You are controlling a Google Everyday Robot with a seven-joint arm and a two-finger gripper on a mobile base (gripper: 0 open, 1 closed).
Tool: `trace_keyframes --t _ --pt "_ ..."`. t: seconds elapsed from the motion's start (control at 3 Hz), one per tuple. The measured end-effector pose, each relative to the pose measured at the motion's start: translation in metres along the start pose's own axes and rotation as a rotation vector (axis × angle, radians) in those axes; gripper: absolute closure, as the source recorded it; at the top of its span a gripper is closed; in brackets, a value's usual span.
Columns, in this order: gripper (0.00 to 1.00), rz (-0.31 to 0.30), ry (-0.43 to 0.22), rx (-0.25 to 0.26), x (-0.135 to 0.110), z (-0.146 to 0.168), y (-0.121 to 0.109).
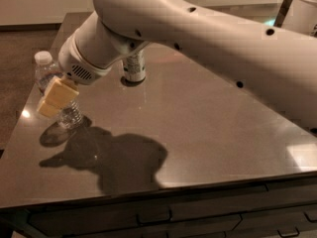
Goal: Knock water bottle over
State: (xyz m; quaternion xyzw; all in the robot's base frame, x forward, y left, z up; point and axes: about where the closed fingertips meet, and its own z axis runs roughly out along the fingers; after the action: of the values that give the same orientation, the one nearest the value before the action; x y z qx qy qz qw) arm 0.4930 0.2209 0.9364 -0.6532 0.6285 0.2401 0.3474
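- Pale yellow pincer, at the end of a thick white robot arm, hangs low over the left part of a dark brown glossy counter. Whether it is apart or together cannot be told from this angle.
- A small clear ribbed plastic water bottle with a white screw cap stands upright near the counter's left edge. It has not yet been picked up.
- The pincer crosses the middle of the bottle in this view. The cap and shoulder show above it, and the ribbed base shows below. Whether the pincer touches the bottle or only hangs in front of it cannot be told.
- A silver drink can stands farther back on the counter, partly hidden behind the arm's wrist and well apart from the bottle.
- The arm's dark shadow spreads over the counter in front of the bottle.
- The step in hand appears to be the grasp itself.
- To do it well, the pincer should close evenly on the bottle, so that it neither tips nor slides on the smooth surface.
- One steady squeeze would probably serve better than a jab.
- The counter's edge is near on the left, so a nudge that way should be avoided. A round bottle could roll if it tips over.
- The wrist should also stay clear of the can behind it.
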Motion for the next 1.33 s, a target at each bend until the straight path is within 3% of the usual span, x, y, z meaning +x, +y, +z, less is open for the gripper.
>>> trace_keyframes --t 0.67,1.0,1.33 --pt "0.64 0.033 0.013 -0.002 0.003 -0.023 -0.011" --pt "0.88 0.02 0.107 0.022 0.015 -0.052 -0.025" --pt "1.0 -0.025 0.255 0.029 0.041 -0.078 -0.036"
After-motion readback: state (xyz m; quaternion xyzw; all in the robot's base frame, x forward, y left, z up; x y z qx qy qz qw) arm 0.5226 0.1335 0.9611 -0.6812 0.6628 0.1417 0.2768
